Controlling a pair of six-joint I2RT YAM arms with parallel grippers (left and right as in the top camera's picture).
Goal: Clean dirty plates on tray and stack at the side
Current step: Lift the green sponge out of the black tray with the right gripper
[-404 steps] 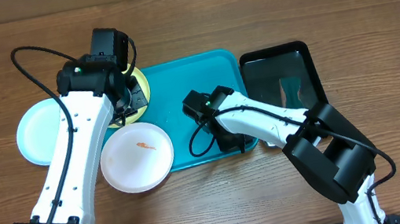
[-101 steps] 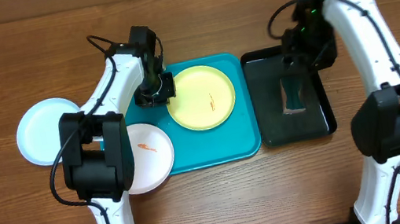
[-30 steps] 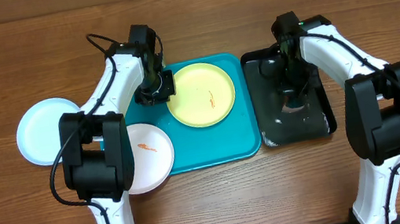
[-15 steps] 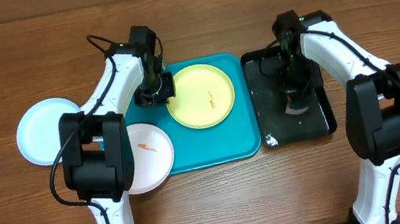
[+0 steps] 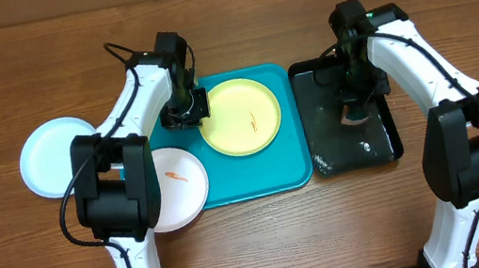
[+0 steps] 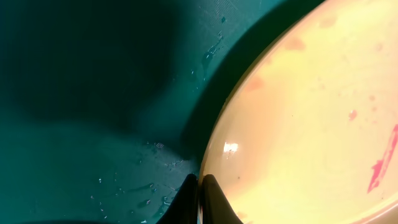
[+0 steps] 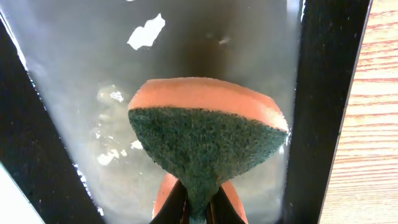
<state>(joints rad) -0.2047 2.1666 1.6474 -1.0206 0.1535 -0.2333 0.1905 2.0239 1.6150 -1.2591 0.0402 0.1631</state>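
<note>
The yellow-green plate [image 5: 240, 116] lies on the turquoise tray [image 5: 260, 176] with orange-red smears; it fills the right of the left wrist view [image 6: 311, 124]. My left gripper [image 5: 187, 113] is shut on that plate's left rim [image 6: 200, 186]. The white plate [image 5: 175, 189], with an orange smear, lies on the tray's left front corner. The light blue plate [image 5: 48, 160] lies at the far left. My right gripper [image 5: 353, 107] is shut on an orange sponge with a green scrub face [image 7: 205, 143] and holds it over the black tray [image 5: 361, 149].
The glossy black tray [image 7: 323, 106] holds wet, soapy water with white foam flecks [image 7: 147, 32]. Its raised rim borders the wooden table [image 7: 379, 124] on the right. Both arms reach across the table from the front.
My right gripper has shifted slightly within the black tray with the sponge. My left gripper stays on the yellow-green plate's rim.
</note>
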